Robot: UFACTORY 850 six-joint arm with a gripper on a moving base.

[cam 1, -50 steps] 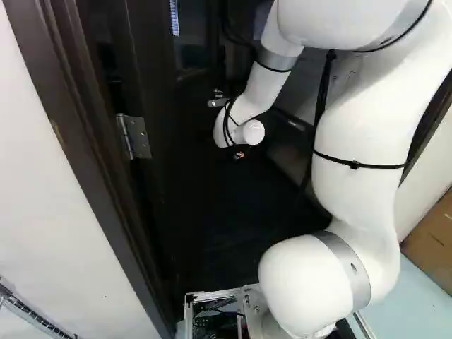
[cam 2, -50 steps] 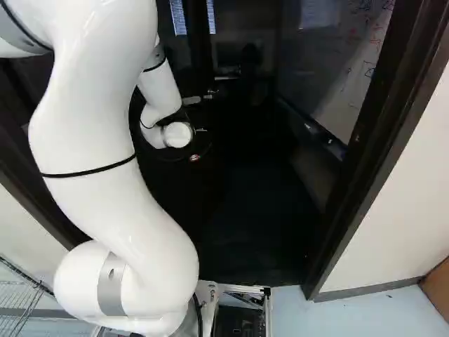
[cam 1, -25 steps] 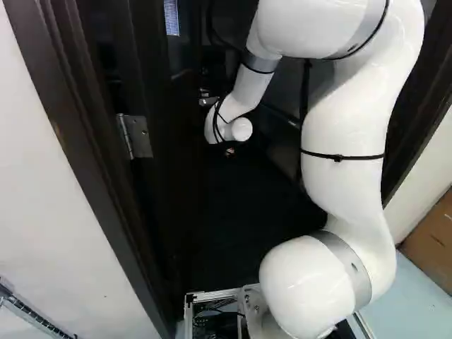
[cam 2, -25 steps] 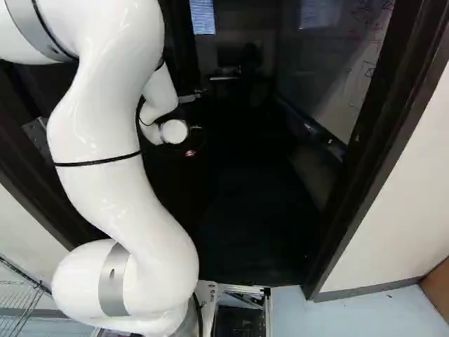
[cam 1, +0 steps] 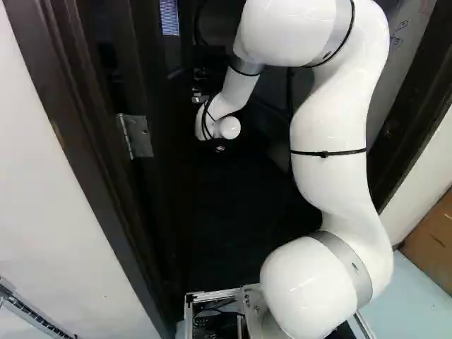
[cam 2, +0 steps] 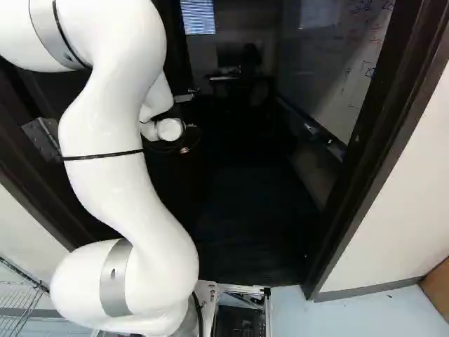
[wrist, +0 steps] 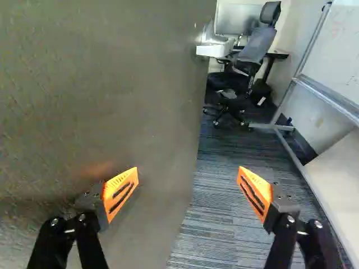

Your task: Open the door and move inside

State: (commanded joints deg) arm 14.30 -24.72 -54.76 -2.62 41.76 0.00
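Door [wrist: 112,101] stands open inward, at the left of the doorway in the left base view, with its face beside the gripper [wrist: 188,169], whose jaws are wide apart and hold nothing. I judge it rather heavy, stiff and not fragile, turning only about its hinge [cam 1: 134,135]. The flat face offers nothing to pinch, so better to push near the free edge [wrist: 198,112], or take the handle [wrist: 210,50] if pulling is needed.
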